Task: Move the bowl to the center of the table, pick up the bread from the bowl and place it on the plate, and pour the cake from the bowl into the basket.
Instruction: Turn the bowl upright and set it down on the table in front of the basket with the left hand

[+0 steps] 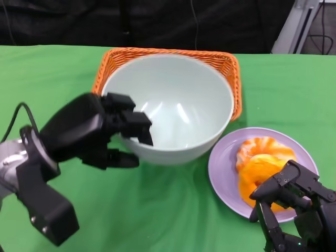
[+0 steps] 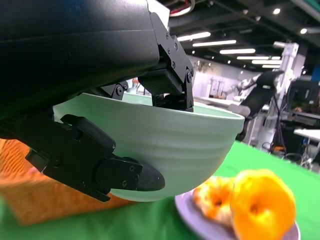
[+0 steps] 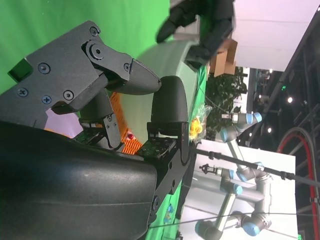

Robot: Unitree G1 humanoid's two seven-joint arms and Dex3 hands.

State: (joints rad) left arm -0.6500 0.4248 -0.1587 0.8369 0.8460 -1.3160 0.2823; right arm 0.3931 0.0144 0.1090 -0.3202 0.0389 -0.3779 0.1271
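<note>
**Pouring stage: bowl held over the basket, bread already plated**

Gripping the rim of the pale green bowl (image 1: 170,107) at about 8 o'clock, the left robot hand (image 1: 102,134) has fingers inside the wall and a thumb pressed against the outside; the left wrist view confirms this pinch. The bowl is raised in front of and partly over the orange wicker basket (image 1: 231,65), which lies at 12 o'clock. Its visible interior looks empty, and a bit of cake can be made out in the basket in the right wrist view, so the pour is judged either finished or nearly so. The next move would be to set the bowl back on the table and release the rim gently.

At 4 o'clock, the lilac plate (image 1: 223,168) carries the orange-glazed bread (image 1: 260,160), so that step appears done. The right robot hand (image 1: 294,205) hangs over the plate's near edge, fingers curled but holding nothing.

A green cloth covers the table (image 1: 168,210). Behind it hangs a dark curtain; the wrist views show a bright hall with other robot arms.
</note>
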